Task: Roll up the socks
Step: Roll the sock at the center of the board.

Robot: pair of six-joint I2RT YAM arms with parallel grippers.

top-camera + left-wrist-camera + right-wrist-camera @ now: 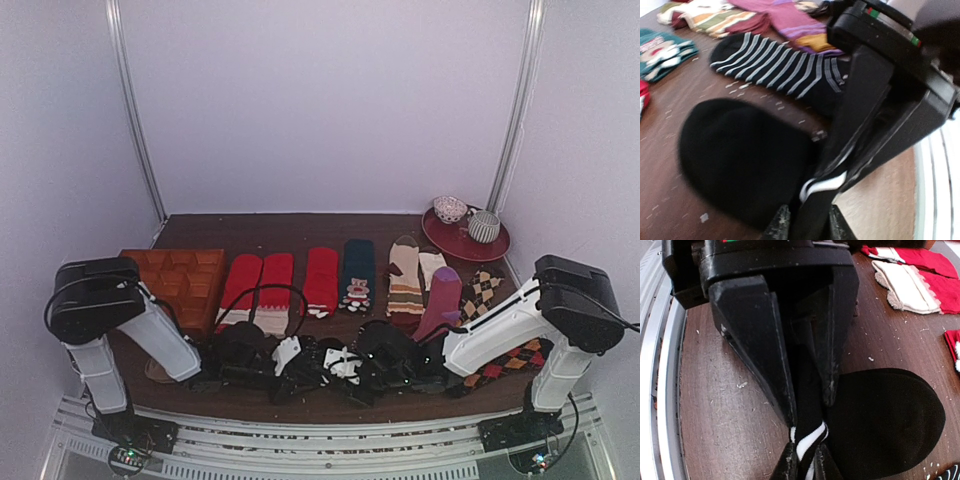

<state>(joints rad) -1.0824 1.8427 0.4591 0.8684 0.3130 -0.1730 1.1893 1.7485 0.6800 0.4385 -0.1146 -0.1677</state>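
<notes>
The right gripper (805, 466) is clamping the white-banded cuff (808, 439) of the black sock (885, 425) on the table (720, 405), while the left gripper (809, 227) is straddling it, whether its jaws grip I cannot tell, so a tight, even first turn toward the toe is looking best.

In the left wrist view the black sock (740, 160) is blurred at lower left, and the striped sock (775, 65) loses its cuff behind the right gripper (815, 195). Overhead, both are mostly hidden at bottom centre
</notes>
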